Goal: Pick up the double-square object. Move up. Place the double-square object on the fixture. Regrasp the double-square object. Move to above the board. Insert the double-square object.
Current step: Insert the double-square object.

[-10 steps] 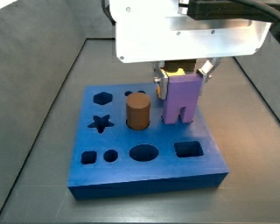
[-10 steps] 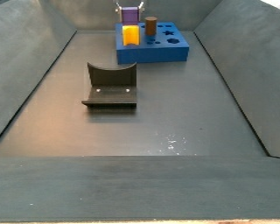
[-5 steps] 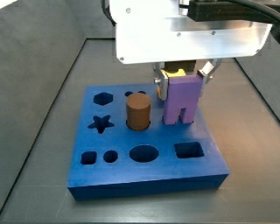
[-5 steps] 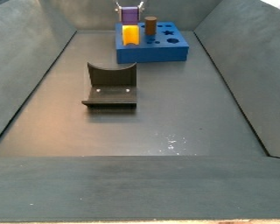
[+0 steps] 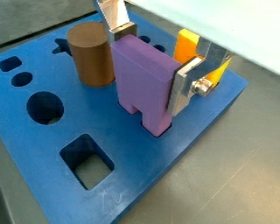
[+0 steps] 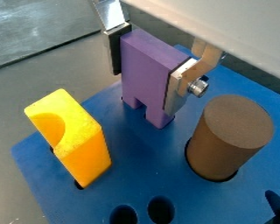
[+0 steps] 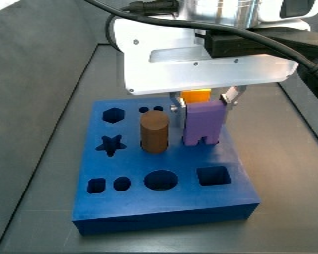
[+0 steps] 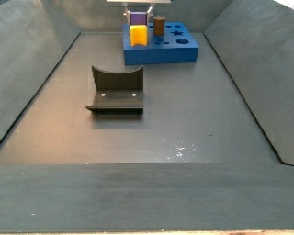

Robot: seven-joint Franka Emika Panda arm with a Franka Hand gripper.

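— Double-square object [image 5: 143, 81]?
— Light purple, stepped, upright, clamped between the tool's [image 5: 154, 54] silver fingers [image 5: 187, 80], lower end touching the board [image 5: 60, 103].
— Board?
— Thick blue slab directly beneath the tool, cut with star, hexagon, round and square holes [image 7: 213, 177].
— Fixture [image 8: 117, 89]?
— Dark notched bracket, well apart from the tool, nothing on it.

The tool [image 5: 154, 54] over the board [image 5: 60, 184] has flat silver metal fingers [image 5: 187, 80] with a dull shine. The double-square object [image 5: 146, 79] between them looks like smooth matt plastic. The board is matt blue with a slightly grainy surface. The brown cylinder [image 6: 227, 138] is matt; the yellow block [image 6: 70, 136] is smooth. The fixture [image 8: 115, 90] looks dark and matt.
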